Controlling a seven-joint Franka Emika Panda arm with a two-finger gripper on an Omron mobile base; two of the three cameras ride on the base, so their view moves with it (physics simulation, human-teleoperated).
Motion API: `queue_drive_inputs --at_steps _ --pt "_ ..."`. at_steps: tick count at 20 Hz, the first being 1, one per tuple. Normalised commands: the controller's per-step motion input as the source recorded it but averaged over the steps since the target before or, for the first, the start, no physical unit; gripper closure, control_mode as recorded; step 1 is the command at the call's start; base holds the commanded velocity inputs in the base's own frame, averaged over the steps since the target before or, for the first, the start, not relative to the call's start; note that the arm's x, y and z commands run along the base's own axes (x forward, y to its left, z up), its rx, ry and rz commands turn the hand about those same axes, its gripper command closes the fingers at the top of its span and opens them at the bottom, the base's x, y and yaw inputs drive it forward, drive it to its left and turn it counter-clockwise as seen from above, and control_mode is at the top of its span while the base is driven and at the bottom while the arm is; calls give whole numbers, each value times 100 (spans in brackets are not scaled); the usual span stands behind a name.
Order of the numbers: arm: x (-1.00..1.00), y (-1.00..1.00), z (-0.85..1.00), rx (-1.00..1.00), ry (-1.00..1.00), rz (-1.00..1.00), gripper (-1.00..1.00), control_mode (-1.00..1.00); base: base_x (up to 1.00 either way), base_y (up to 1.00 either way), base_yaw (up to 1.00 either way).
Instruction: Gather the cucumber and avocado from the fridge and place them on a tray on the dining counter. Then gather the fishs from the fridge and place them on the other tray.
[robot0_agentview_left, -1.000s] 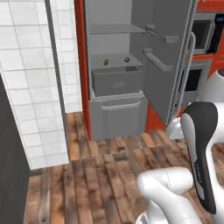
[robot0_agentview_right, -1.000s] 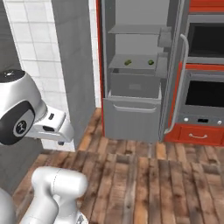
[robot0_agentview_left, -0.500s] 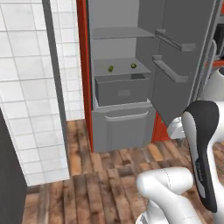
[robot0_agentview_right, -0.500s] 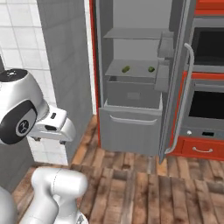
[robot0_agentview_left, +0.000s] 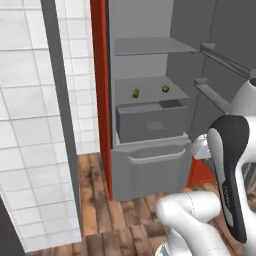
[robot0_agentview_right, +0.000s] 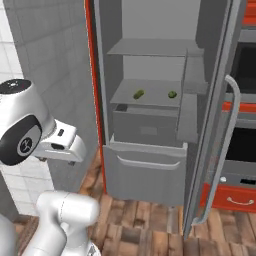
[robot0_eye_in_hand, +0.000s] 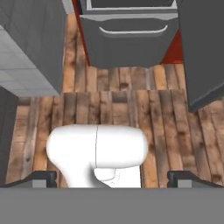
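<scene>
- Grey fridge (robot0_agentview_left: 150, 165) stands open ahead of my gripper (robot0_eye_in_hand: 112, 177), past wooden floor (robot0_eye_in_hand: 131, 113).
- My gripper's jaws are spread wide, empty.
- Cucumber (robot0_agentview_right: 138, 94) and avocado (robot0_agentview_right: 172, 94) lie apart on a shelf, well beyond it.

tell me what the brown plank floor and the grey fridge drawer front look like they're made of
The brown plank floor looks like wood, matte and worn: visible grain, plank seams and uneven dark and light patches. The grey fridge drawer front looks like smooth painted metal or plastic, with a flat even colour and a slight sheen on its curved handle; the render leaves open which of the two.
</scene>
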Motion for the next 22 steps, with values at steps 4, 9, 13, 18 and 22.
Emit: queue_drive_inputs --at_steps 4,9,13,18,22 --pt "0 0 0 0 0 0 -100 100 94 -16 0" --pt "0 0 0 0 0 0 -100 100 79 -21 0" --pt "0 0 0 0 0 0 -100 100 56 -18 0" --pt "0 0 0 0 0 0 -100 100 57 -23 0" --pt "0 0 0 0 0 0 -100 100 68 -34 0"
